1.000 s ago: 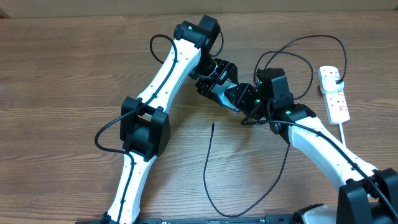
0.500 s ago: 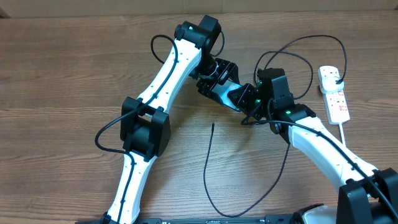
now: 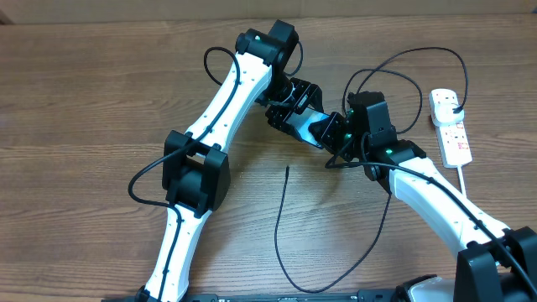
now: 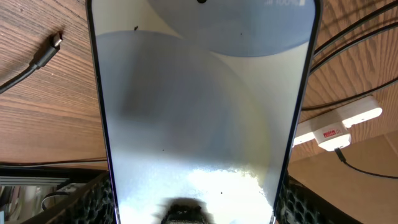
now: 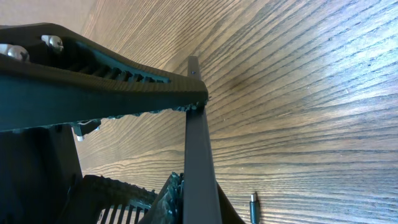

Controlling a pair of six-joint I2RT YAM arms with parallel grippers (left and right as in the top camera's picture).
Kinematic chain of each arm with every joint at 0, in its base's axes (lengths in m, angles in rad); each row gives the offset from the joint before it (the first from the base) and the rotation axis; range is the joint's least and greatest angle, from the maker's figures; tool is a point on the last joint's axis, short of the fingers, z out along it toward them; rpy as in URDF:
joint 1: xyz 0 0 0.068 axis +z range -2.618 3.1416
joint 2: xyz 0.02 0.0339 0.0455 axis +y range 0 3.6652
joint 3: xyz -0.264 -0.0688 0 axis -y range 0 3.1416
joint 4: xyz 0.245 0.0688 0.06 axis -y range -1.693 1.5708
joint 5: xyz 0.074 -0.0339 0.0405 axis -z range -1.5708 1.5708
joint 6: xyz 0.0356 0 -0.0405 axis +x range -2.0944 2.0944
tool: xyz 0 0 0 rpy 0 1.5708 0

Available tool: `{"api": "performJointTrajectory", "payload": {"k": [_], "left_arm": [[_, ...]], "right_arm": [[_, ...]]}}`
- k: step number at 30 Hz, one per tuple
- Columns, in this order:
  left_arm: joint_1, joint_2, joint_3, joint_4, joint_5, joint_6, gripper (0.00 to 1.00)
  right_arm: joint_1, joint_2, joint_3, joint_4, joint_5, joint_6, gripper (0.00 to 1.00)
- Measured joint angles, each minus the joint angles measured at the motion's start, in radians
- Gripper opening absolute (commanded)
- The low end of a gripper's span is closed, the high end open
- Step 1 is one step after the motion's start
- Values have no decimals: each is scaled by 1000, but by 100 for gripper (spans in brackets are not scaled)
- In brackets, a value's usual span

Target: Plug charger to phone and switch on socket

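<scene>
Now we both hold the phone (image 4: 199, 112): left gripper (image 3: 306, 122) clamped across its width, right gripper (image 3: 339, 139) pinching its thin edge; the charger (image 4: 45, 55) lies apart.

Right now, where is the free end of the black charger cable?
In the overhead view, the charger's tip lies on the table near the centre, left of the right arm.

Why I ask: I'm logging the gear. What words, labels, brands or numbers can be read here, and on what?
No text reads clearly.
Slim rectangular smartphone with a pale blue screen: faint lettering at the screen's top edge, cut off and blurred, unreadable.
Elongated white plastic power strip: small red marks beside its outlets, too small to read.
</scene>
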Motion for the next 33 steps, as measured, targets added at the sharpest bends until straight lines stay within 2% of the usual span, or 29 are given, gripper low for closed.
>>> {"api": "performJointTrajectory", "payload": {"k": [1,3,7,8,15,23,29,33], "left_arm": [[0,0,0,0,0,0,9],[0,0,0,1,0,0,27],[0,0,0,1,-1,1,95],[0,0,0,1,-1,1,100],[2,0,3,1,2,10,100],[63,0,3,-45,42,151,100],[146,0,4,-55,58,243,100],[190,-14,5,-35,48,270,100]], "right_arm": [[0,0,0,-1,0,0,7],[0,0,0,0,0,2,6],[0,0,0,0,0,6,5],[0,0,0,0,0,7,5],[0,4,0,-9,4,5,4],[-35,4,0,-8,-8,3,4],[-103,4,0,17,-45,89,4],[-135,4,0,122,-106,178,4]]}}
